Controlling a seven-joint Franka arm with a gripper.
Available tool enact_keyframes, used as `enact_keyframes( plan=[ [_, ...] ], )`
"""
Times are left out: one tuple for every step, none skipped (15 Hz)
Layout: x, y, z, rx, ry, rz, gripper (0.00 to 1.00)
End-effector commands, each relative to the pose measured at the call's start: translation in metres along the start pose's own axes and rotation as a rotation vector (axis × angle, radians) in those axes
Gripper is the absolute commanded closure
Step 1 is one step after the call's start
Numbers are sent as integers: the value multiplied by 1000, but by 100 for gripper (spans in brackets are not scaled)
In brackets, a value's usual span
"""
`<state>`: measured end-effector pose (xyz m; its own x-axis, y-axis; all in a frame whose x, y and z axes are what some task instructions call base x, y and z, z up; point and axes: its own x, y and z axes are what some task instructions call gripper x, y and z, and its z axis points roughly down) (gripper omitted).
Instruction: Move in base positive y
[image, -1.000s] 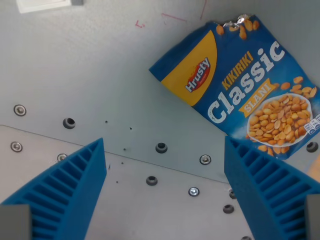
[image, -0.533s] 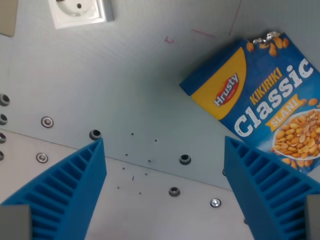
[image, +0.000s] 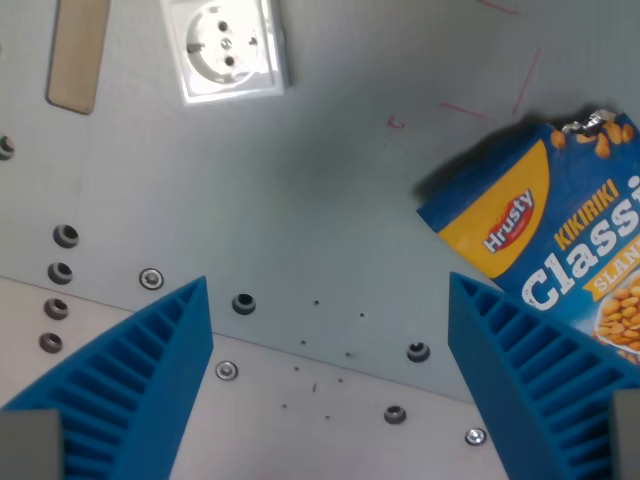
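Grey table lies bare between spread fingers; peanut bag at the wrist view's right.

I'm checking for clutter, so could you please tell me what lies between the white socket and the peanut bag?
In the wrist view, only bare grey table separates the white socket from the peanut bag, apart from faint red pen marks.

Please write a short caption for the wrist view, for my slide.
Open blue pincer above grey table; peanut bag at right, white socket at top.
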<state>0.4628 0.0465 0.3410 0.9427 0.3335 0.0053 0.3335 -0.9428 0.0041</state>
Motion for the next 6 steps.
enact_keyframes(
  plan=[
    [13,-11,-3,4,-10,17,0],
    [17,-16,-3,4,-10,17,0],
    [20,-21,-3,4,-10,17,0],
    [23,-26,-3,4,-10,17,0],
    [27,-30,-3,4,-10,17,0],
    [30,-35,-3,4,-10,17,0]
  ],
)
